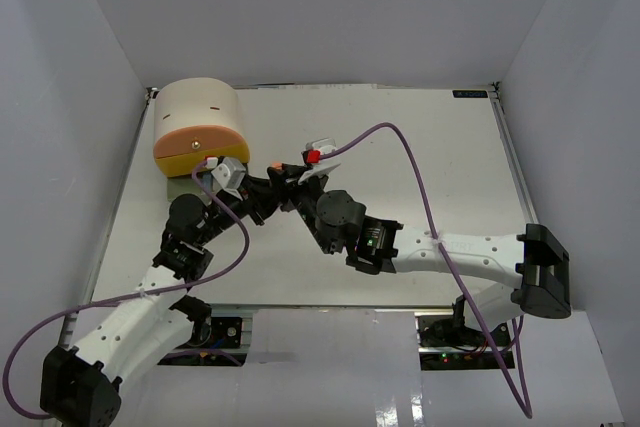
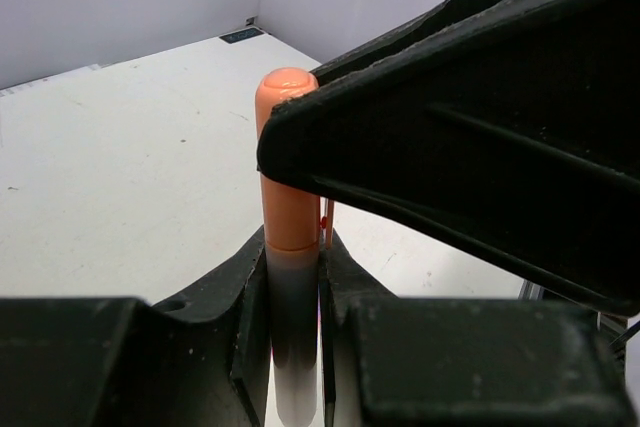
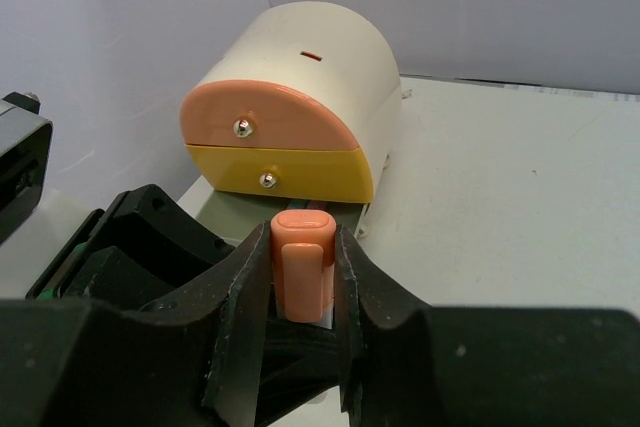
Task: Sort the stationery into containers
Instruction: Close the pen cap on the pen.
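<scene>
Observed from the near side of the bench: both arms meet left of centre, just in front of the cabinet.

Item under handling: one pen, orange cap over a pale body.
- It is off the bench surface, carried between the two tools.
- It sits near the drawer fronts.

Left tool: clenched on the pale body, a finger pressed to each side.

Right tool: clamped on the orange cap, fingers snug on either flank. Its black finger crosses over the cap in the left wrist view.

Cabinet: the peach drawer on top and the yellow drawer beneath it both sit flush and closed. A grey-green drawer shows under the yellow one. How far it stands out I cannot tell. Something red lies at its far edge, too small to identify.
</scene>
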{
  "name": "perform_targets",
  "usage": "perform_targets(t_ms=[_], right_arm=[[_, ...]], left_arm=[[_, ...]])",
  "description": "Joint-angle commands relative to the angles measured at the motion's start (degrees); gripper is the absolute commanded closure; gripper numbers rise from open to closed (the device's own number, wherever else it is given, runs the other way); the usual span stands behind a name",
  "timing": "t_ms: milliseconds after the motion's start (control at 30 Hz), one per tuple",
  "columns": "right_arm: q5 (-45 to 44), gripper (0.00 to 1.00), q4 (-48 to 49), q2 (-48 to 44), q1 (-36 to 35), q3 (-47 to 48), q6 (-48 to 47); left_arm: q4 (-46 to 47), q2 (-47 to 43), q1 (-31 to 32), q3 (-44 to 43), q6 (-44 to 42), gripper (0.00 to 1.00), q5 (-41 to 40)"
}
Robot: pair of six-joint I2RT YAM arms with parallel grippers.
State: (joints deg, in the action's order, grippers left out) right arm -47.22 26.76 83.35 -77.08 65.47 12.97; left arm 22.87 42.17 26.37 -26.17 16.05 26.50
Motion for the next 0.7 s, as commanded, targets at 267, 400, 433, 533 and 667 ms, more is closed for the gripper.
perform_targets(t_ms=[267,400,433,533,667], right_arm=[[5.29,0.92,-10.15,2.25,-1.41,0.62,1.79],[7.67,0.92,-14.44,3.13,-1.41,1.76,4.51],[7.93,0.92,-14.46,3.31,-1.41,1.76,5.04],[8.64,0.92,-17.7,3.4,-1.49,1.76,7.5],[8.55,0.92,-20.25,3.13,-1.41,1.15,8.82]], left_arm=[[10.44,-0.07,-0.62,-2.56,-0.5,0.91,-2.86],[11.49,-1.3,-0.62,-3.44,-1.37,0.91,-4.79],[11.67,-1.48,-0.62,-3.62,-1.64,0.91,-5.05],[12.19,-2.09,-0.62,-4.67,-2.34,0.94,-5.76],[13.07,-2.97,-0.62,-5.55,-2.78,0.96,-6.81]])
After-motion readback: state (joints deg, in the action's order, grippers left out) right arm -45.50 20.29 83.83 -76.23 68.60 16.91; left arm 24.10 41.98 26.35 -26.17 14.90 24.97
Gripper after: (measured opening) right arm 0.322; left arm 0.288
